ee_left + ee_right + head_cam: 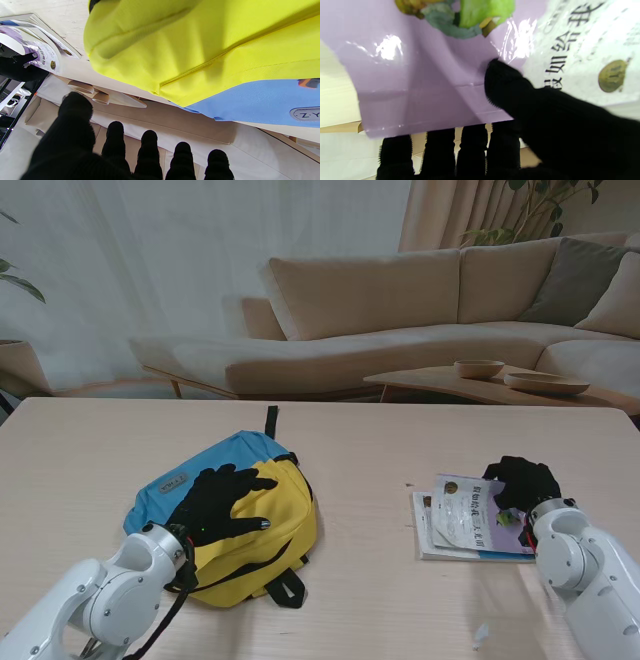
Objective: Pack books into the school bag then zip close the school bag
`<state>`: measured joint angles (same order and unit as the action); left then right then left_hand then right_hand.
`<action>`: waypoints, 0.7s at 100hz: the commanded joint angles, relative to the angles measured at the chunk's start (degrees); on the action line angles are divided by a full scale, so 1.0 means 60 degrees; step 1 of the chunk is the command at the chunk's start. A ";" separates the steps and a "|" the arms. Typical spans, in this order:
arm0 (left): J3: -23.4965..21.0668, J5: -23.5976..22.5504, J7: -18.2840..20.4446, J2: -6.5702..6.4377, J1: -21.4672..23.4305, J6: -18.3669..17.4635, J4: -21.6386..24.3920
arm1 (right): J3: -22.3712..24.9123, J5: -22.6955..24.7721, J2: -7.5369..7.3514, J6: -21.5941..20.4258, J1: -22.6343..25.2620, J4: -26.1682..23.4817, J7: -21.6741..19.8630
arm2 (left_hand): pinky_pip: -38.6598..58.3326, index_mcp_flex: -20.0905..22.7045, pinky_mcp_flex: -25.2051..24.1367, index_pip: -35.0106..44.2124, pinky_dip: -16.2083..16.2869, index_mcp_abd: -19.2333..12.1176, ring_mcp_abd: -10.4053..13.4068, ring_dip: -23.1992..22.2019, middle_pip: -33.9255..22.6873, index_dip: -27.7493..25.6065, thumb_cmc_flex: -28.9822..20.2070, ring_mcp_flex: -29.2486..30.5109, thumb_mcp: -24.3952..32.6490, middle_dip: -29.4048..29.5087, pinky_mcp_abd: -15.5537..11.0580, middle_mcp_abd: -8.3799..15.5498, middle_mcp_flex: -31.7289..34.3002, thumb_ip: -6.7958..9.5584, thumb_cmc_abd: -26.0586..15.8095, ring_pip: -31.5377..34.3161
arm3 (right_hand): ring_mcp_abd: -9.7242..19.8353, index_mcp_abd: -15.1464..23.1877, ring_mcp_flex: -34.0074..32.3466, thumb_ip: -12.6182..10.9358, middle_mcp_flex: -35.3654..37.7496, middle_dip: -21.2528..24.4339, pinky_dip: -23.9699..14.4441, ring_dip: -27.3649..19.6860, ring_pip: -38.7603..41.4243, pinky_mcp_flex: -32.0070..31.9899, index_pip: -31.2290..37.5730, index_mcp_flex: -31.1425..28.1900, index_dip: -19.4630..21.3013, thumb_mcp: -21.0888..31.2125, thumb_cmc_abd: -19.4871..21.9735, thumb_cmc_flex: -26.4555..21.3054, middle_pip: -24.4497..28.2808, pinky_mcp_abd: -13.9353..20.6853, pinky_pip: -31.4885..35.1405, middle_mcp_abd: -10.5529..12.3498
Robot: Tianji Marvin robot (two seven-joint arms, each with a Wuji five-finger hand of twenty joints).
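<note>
Right now my right hand [522,480] pinches the top book [470,513], thumb on cover, right of the school bag [235,515]. Left hand [222,498] spread open over the bag. Lift just one cover cleanly; bag isn't opened yet.

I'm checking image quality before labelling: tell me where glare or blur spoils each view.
Right wrist view: white glare patches on the glossy purple book cover, its print soft. Left wrist view: the school bag is sharp, with the near fingers blurred. Stand view: evenly lit, no glare.
</note>
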<state>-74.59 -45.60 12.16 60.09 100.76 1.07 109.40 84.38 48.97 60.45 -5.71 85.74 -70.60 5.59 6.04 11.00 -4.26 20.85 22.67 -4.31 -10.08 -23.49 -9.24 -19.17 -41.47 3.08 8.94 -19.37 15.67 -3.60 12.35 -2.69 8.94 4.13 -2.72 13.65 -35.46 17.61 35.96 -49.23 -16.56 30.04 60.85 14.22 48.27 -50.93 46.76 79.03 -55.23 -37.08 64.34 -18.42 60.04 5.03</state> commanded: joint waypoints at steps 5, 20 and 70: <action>-0.0043 0.0021 0.0102 0.0043 0.0101 -0.0058 0.0126 | 0.0123 -0.0335 0.0186 0.0056 0.0231 -0.0263 0.0044 | -0.0525 -0.0386 -0.0036 -0.0065 -0.0194 -0.0278 0.0287 0.0113 0.0103 0.0143 0.0098 -0.0278 -0.0165 0.0142 -0.0243 0.0235 -0.0431 0.0310 -0.0385 -0.0226 | -0.0631 0.0320 -0.1236 -0.1411 0.1834 0.2463 -0.0245 -0.0633 -0.1341 0.0355 0.2172 -0.0706 0.1627 0.1375 0.0457 -0.0859 -0.1746 -0.0046 0.0315 -0.0961; -0.0077 0.0051 0.0086 0.0045 0.0108 -0.0134 0.0120 | 0.0368 -0.0668 0.0270 0.0097 0.0411 -0.0690 0.0026 | -0.0513 -0.0387 -0.0036 -0.0040 -0.0209 -0.0255 0.0284 0.0106 0.0093 0.0128 0.0099 -0.0278 -0.0166 0.0136 -0.0238 0.0219 -0.0416 0.0310 -0.0388 -0.0219 | -0.1014 0.0349 -0.3330 -0.1550 0.4182 0.2728 -0.0435 -0.1190 -0.0404 0.1300 0.2303 -0.1300 0.2965 0.1291 0.0577 -0.1835 -0.1273 -0.0531 0.0853 -0.1380; -0.0195 0.0594 0.0193 0.0048 0.0092 -0.0408 0.0207 | 0.1409 -0.1705 0.0379 -0.0387 0.1006 -0.2569 -0.0607 | -0.0397 -0.0370 -0.0047 0.0162 -0.0133 -0.0192 0.0184 0.0021 0.0035 0.0035 0.0040 -0.0223 -0.0132 0.0108 -0.0199 0.0135 -0.0252 0.0309 -0.0338 -0.0119 | -0.1453 0.0398 -0.3253 -0.2239 0.4309 0.0539 -0.1434 -0.0213 0.3237 0.1362 0.2996 -0.1699 0.4517 0.0880 0.1971 -0.2432 0.1087 -0.0648 0.2425 -0.1760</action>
<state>-75.73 -42.43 12.25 60.12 101.25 -1.00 110.08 92.45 38.79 62.57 -7.38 91.59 -83.62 2.89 6.04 11.00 -4.16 21.04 22.26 -4.31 -10.07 -23.48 -9.24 -19.17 -41.48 3.08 8.94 -19.36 15.66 -3.60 12.35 -2.69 8.94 4.12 -10.34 5.91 -48.87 13.89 55.95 -40.69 -24.18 24.68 68.88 22.62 46.33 -51.77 61.58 79.60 -56.75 -41.32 57.56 -21.26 72.36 -4.86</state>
